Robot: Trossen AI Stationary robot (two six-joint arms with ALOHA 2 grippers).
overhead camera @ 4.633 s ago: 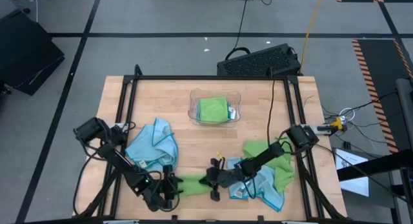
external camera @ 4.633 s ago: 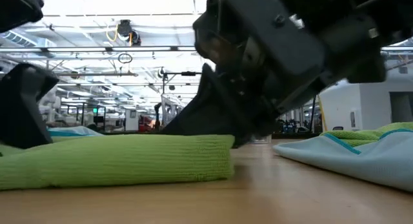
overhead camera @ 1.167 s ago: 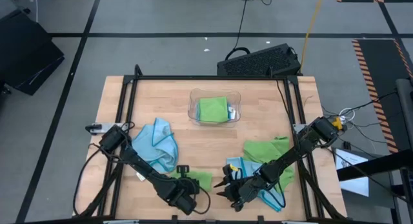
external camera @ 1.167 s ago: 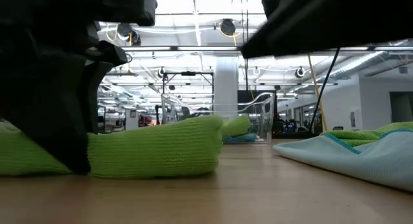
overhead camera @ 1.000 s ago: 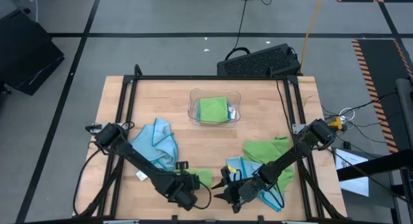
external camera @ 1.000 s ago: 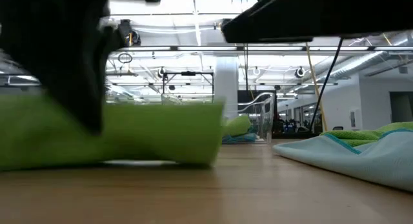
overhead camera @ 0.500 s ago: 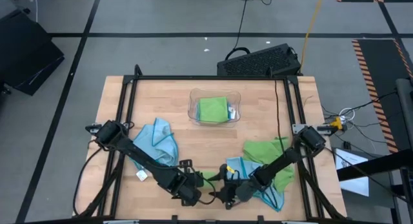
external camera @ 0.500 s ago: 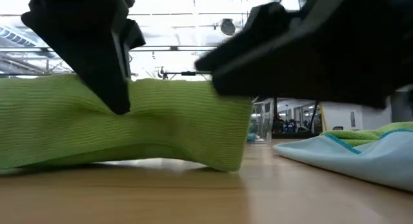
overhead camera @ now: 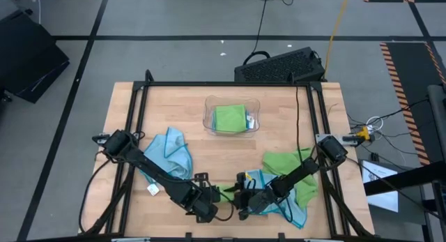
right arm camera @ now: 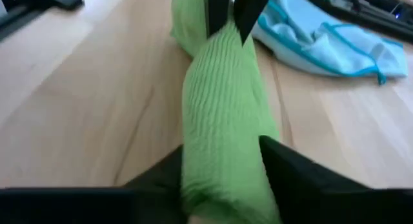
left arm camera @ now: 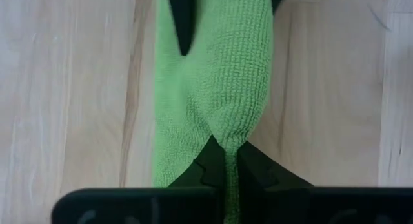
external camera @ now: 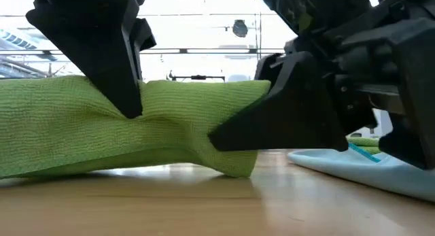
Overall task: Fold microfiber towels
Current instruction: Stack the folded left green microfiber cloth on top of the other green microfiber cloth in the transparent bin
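**Both claws now on 1 green towel, front edge of table**

Change: 1 second ago the right claw stood just clear of the towel's end. Now it has closed in and its 2 fingers straddle that end. The left claw was already on the towel and has not let go. Judgement: the towel is pinned partway along and at one end, so a lift, stretch or next fold looks possible; the fold is part done.

Left claw: shut tight on the green towel, cloth pinched into a ridge between its fingers, as the left wrist view shows. A blue towel lies crumpled well behind it.

Green towel: a narrow folded band, ribbed knit pile, soft, sagging at the pinch, running from the right claw to past the left one.

Right claw: fingers part open around the towel's end; firm grip not certain. Beside it a heap of blue and green towels, loose. Tray far behind, 1 folded green towel inside.
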